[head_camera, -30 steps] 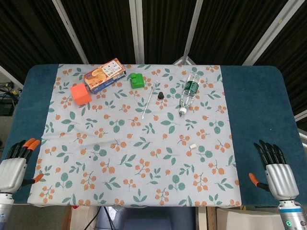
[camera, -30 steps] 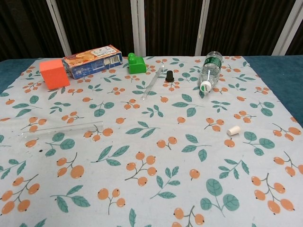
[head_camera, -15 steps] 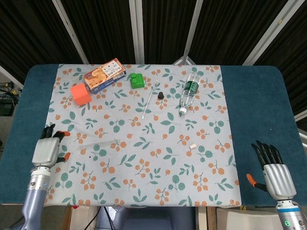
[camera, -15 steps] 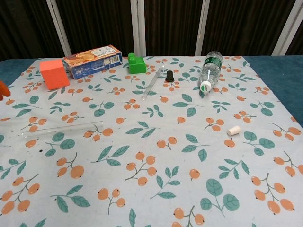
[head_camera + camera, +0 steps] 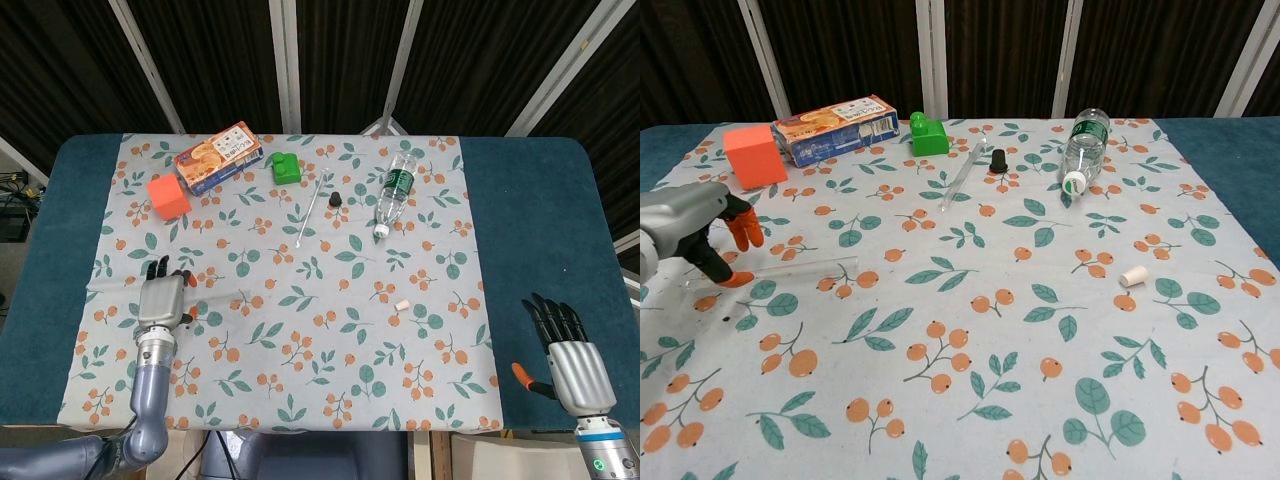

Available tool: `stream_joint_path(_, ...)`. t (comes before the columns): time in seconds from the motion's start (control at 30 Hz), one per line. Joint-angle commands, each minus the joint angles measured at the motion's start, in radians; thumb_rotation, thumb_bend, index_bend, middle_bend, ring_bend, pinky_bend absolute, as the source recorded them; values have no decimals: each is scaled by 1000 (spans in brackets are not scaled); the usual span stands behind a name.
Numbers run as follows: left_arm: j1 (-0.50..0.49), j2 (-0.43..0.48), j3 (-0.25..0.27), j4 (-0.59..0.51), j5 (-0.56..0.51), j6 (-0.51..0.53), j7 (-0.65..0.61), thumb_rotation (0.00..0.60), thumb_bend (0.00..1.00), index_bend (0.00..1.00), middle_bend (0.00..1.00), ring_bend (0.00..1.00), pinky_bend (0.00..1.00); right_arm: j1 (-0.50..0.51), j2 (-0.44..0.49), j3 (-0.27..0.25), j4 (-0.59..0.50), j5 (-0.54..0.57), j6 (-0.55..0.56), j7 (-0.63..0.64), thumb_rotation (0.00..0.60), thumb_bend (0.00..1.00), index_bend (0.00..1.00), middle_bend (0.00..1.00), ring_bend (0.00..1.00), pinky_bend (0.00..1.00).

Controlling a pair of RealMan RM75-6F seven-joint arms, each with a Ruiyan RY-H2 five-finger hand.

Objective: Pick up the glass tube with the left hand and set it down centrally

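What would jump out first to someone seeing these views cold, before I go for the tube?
The left hand, grey with orange fingertips, hovers at the near-left of the floral tablecloth, right over the clear glass tube lying flat there. Along the far edge sit an orange cube, a snack box, a green block and a toppled water bottle.
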Motion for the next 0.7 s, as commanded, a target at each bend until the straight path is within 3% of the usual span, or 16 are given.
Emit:
stream_joint_path(0.03,-18,-32,8,26,-8,12,15,600,364,426,380,37,0,1,0,0,0,-2,1,3,600,299,0,0,0,0)
stream_joint_path(0.7,-45,-104,17,88,-39,33,22,600,441,472,444,58,0,1,1,-2,-2,-4,1,10,600,299,0,0,0,0)
